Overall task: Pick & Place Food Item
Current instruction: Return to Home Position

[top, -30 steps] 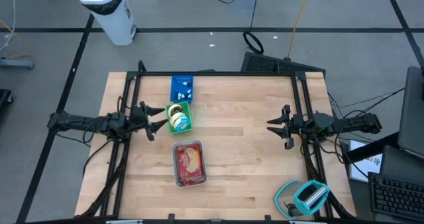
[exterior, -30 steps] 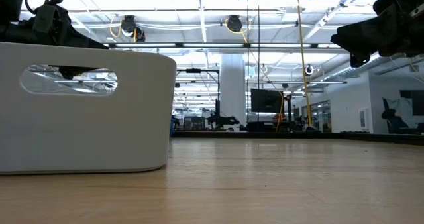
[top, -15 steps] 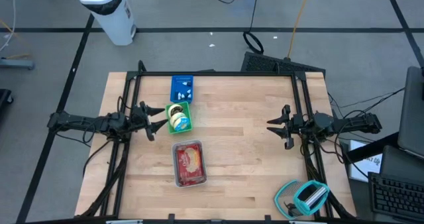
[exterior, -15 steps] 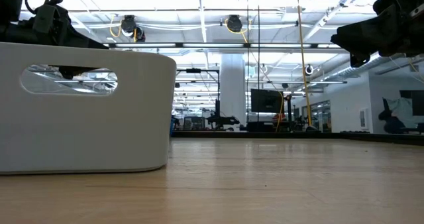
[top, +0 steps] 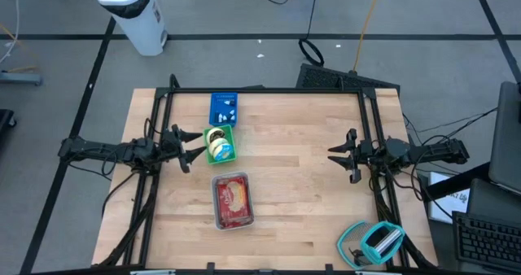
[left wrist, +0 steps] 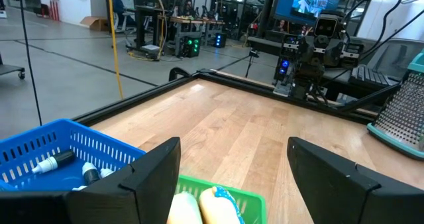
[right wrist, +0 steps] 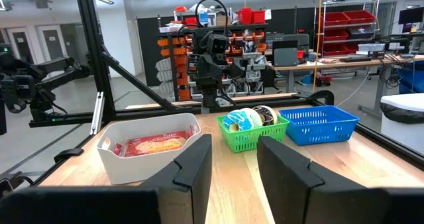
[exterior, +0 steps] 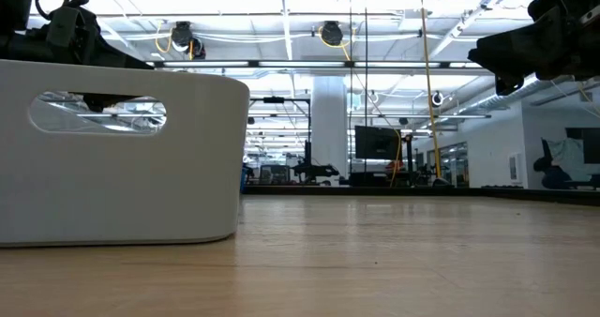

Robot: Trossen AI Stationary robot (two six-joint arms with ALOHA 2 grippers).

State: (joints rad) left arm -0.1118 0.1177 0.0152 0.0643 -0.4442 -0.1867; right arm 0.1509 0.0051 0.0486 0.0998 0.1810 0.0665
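Note:
A green basket (top: 220, 145) holding round wrapped food items sits on the table's left half, beside a blue basket (top: 223, 107) with small white items on its far side. A white bin (top: 233, 200) with a red food packet stands nearer the near edge. My left gripper (top: 192, 154) hovers open just left of the green basket, above the table. In the left wrist view the open fingers frame the green basket (left wrist: 222, 203). My right gripper (top: 335, 155) hangs open over the table's right side, touching nothing.
A teal-and-grey object (top: 373, 242) lies at the near right corner. Black frame rails (top: 260, 90) run along the table's far, left and right sides. Bare wood (top: 293, 161) spans the middle between the two grippers. The white bin (exterior: 117, 153) fills the low view's left.

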